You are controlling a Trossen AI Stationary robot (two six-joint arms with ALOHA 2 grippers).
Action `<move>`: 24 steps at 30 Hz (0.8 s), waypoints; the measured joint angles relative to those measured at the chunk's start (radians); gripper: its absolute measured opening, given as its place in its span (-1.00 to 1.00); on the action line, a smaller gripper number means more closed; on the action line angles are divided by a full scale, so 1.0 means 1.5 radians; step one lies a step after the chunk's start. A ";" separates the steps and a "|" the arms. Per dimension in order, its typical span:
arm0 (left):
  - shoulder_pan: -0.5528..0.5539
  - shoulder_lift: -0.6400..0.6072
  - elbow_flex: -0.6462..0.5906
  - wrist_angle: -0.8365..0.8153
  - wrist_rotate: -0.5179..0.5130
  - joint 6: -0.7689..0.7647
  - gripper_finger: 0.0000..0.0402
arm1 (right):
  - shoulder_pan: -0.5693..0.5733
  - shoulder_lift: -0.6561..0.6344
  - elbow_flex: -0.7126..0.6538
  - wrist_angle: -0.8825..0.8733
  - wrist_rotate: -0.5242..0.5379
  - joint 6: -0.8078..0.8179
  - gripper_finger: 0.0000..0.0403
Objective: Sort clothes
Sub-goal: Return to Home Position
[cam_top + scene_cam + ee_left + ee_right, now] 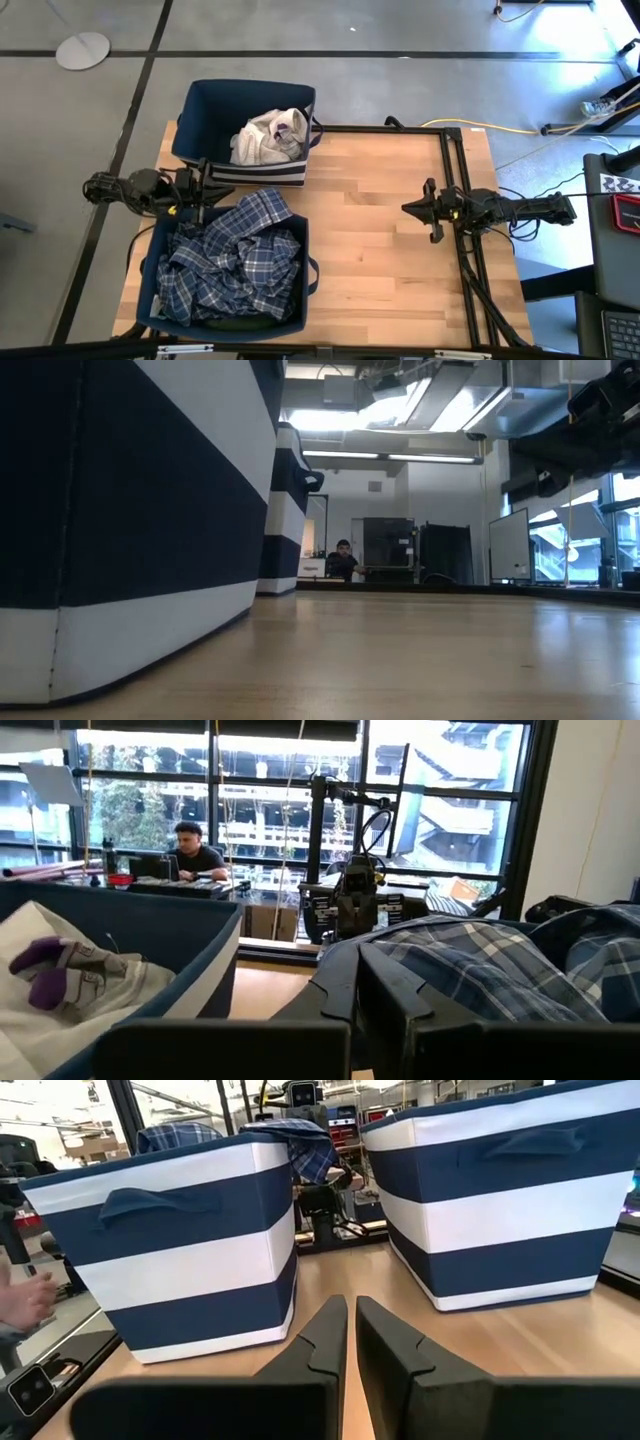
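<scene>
A: Step in hand?

B: Appears to be the last: drawing both arms back to rest, with the sorting seemingly finished. No cloth seen on the bare wood of the table [380, 280] in the high view.

A: Whereabouts of the clothes?

B: Divided between two navy-and-white striped bins on the table's left side. In the upper bin [195, 105] of the high view: white garments [260, 145], with a small grey-purple sock [286, 127] lying on top. In the lower bin [304, 285]: a blue plaid shirt [235, 255], heaped to the rim and spilling a fold toward the gap between the bins.

A: And the grippers?

B: Left gripper [212, 190]: at the left end of that gap, just beside the plaid fold, fingers pressed together and pinching nothing. Right gripper [408, 209]: over open wood on the right half, well apart from both bins and pointing toward them, fingers likewise pressed together and empty.

A: Demands of the next move?

B: Probably little from the right arm, clear of everything as placed. From the left, likely a clean retreat away from the bins, raised enough to miss both fabric walls and the overhanging plaid. Otherwise risks dragging the shirt out or nudging a soft bin. No grasp called for, so best kept closed throughout.
</scene>
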State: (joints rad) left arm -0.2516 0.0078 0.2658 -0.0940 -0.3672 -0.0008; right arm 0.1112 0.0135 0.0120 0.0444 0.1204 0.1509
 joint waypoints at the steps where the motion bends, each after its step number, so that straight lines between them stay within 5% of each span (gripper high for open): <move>1: 0.000 0.000 0.000 0.000 0.000 0.006 -0.98 | 0.000 0.000 0.000 0.000 0.000 0.000 -0.86; 24: 0.000 -0.001 0.000 0.000 -0.001 -0.005 -0.98 | 0.000 0.000 0.000 0.002 0.000 0.000 -0.86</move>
State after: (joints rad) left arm -0.2516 0.0071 0.2665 -0.0944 -0.3683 -0.0078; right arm 0.1112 0.0135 0.0124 0.0479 0.1201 0.1509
